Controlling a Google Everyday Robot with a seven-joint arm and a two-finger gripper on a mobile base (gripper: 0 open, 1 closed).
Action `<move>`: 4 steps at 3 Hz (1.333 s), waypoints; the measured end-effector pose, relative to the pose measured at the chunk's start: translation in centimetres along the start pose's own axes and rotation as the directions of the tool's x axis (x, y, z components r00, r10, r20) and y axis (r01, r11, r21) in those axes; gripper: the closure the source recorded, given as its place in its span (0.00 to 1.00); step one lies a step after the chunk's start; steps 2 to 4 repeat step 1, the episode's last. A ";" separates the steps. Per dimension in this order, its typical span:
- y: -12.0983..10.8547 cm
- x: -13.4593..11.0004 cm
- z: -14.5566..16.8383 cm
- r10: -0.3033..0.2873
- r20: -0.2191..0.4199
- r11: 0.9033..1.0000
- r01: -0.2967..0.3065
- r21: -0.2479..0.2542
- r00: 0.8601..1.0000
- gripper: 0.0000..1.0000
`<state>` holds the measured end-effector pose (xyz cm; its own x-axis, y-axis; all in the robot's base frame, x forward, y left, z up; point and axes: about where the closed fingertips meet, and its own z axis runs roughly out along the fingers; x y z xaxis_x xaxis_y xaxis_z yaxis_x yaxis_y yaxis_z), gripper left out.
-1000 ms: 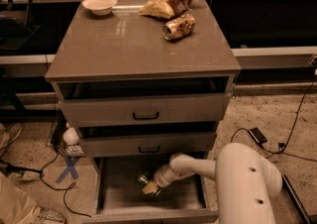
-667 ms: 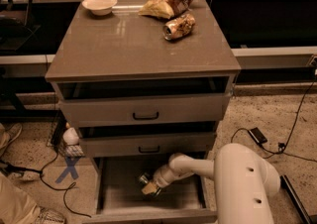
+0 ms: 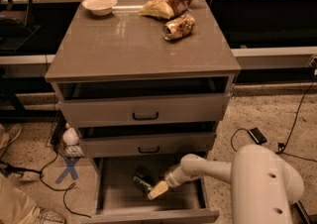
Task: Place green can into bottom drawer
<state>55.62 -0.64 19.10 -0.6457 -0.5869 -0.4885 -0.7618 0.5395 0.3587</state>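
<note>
Item 1: green can [image 3: 142,183] lay on the floor of the open bottom drawer [image 3: 117,191], just left of the gripper [image 3: 157,190], which was open and held nothing; judged light, stiff, slick, easily dented, best taken across its middle.

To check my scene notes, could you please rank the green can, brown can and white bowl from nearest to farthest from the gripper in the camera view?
The gripper is inside the bottom drawer.
1. Green can, beside it in that drawer.
2. Brown can, on the cabinet top.
3. White bowl, far back left corner.
</note>
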 end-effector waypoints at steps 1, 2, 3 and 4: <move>-0.6 -0.1 -6.5 -0.028 0.008 0.998 0.028 0.053 1.000 0.00; -0.6 -0.1 -6.5 -0.028 0.008 0.998 0.028 0.053 1.000 0.00; -0.6 -0.1 -6.5 -0.028 0.008 0.998 0.028 0.053 1.000 0.00; -0.6 -0.1 -6.5 -0.028 0.008 0.998 0.028 0.053 1.000 0.00</move>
